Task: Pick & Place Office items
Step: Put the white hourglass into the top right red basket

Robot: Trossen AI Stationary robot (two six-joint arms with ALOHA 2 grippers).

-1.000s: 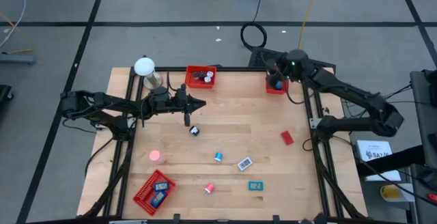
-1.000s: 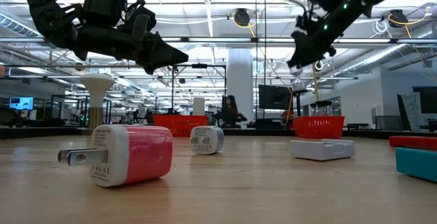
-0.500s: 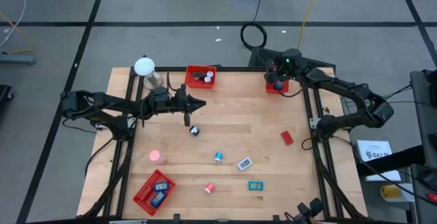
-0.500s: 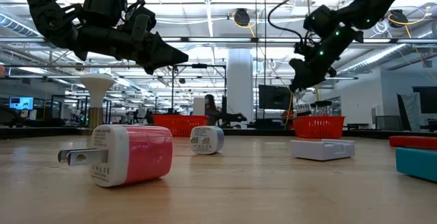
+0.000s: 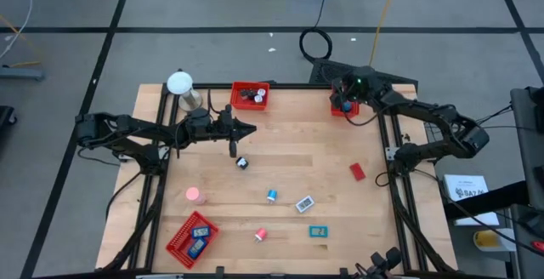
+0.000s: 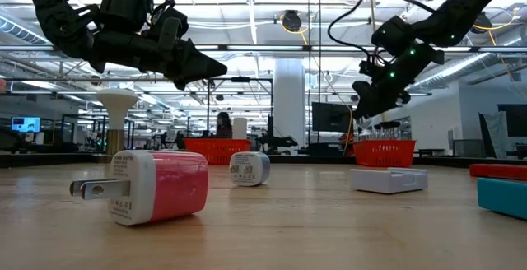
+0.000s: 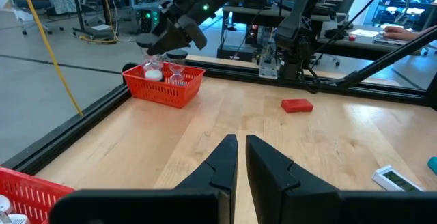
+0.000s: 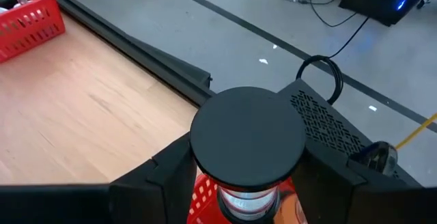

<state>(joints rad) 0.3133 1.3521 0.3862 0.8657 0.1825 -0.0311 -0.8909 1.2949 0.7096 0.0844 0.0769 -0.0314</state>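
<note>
Hourglass [image 8: 247, 145], black-capped, sits clamped in the right gripper [image 8: 247, 183], over the far-right red tray [image 5: 343, 108]: placing step. Next: lower, release inside. Left gripper [image 7: 237, 161] hangs pinched shut, empty, above the tabletop [image 5: 289, 156].

Pale, matt wood-grain table [image 5: 297, 156] — red plastic mesh trays [image 7: 164, 85] — glossy pink-and-white plastic charger [image 6: 152, 186]

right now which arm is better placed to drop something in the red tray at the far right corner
The right. Its gripper hangs directly over that red tray, jaws around a black-capped item. The left gripper sits shut near the table's middle, holding nothing.
</note>
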